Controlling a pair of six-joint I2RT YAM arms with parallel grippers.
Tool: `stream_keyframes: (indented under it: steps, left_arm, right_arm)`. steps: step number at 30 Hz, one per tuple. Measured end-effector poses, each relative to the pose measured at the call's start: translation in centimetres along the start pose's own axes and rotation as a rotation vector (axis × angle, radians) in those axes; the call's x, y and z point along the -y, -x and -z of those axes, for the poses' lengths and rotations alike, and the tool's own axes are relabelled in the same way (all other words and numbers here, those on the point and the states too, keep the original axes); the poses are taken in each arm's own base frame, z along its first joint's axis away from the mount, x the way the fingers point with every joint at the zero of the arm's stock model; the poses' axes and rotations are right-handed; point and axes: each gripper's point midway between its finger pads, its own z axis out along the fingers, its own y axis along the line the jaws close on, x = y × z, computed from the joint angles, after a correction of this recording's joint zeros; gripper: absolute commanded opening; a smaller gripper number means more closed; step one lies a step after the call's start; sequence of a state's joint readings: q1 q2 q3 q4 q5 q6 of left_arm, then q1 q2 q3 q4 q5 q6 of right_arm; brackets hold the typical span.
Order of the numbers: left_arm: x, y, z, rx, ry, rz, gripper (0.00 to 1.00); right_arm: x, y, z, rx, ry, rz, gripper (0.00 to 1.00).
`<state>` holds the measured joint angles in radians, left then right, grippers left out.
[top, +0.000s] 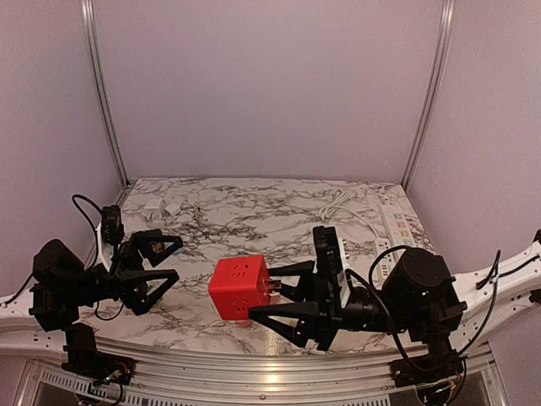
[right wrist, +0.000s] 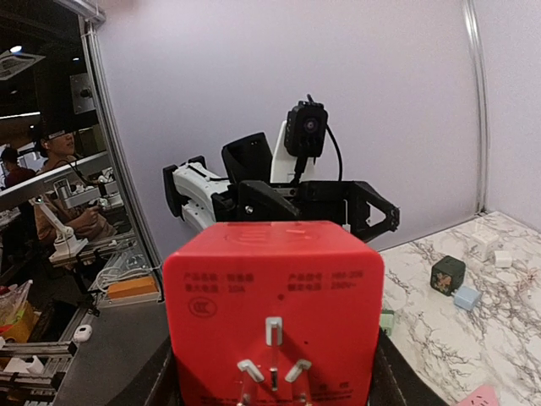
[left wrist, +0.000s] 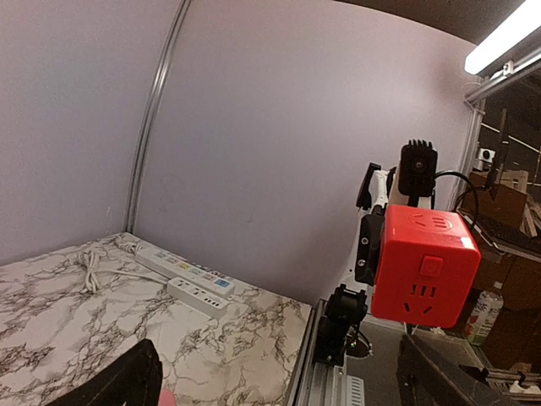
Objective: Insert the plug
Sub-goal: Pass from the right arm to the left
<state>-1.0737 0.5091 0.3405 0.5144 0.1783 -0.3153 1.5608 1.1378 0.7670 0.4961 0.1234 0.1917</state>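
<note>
My right end effector (top: 264, 294) pinches the red cube (top: 235, 289), which hides its fingertips from me; left end effector (top: 176, 258) spread wide.

The red cube plug (top: 239, 289) is held up off the worktop (top: 211, 222) in the right tool (top: 264, 293), metal pins facing that arm, well apart from the white power strips (top: 399, 227) lying flat.

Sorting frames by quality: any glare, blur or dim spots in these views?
Top view: even, soft light, no glare, cube sharp. Left wrist view: ceiling lamp blown out top right; own fingers dark and soft. Right wrist view: cube close and bright, its label print mostly readable; room at left dim.
</note>
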Motion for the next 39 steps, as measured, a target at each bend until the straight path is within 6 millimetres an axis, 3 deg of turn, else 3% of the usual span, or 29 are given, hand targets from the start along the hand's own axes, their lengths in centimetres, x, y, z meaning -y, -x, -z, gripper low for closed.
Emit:
stream_keyframes:
  steps: [6, 16, 26, 39]
  left_arm:
    - [2.9, -1.5, -1.3, -0.092, -0.19, -0.024, 0.99]
    - [5.6, -1.2, -1.6, -0.124, -0.341, -0.026, 0.99]
    - [5.5, -2.2, -2.0, -0.159, -0.348, 0.005, 0.99]
    - [6.4, -2.7, -1.9, -0.183, -0.388, 0.033, 0.99]
  right_arm:
    - [-1.6, 0.0, -0.4, 0.025, 0.098, -0.06, 0.13]
    - [-2.3, -2.8, -1.7, -0.033, 0.148, -0.073, 0.17]
    - [-2.1, -2.9, -3.1, -0.016, 0.13, -0.067, 0.17]
    - [-0.7, -2.3, -3.3, 0.015, 0.051, -0.037, 0.17]
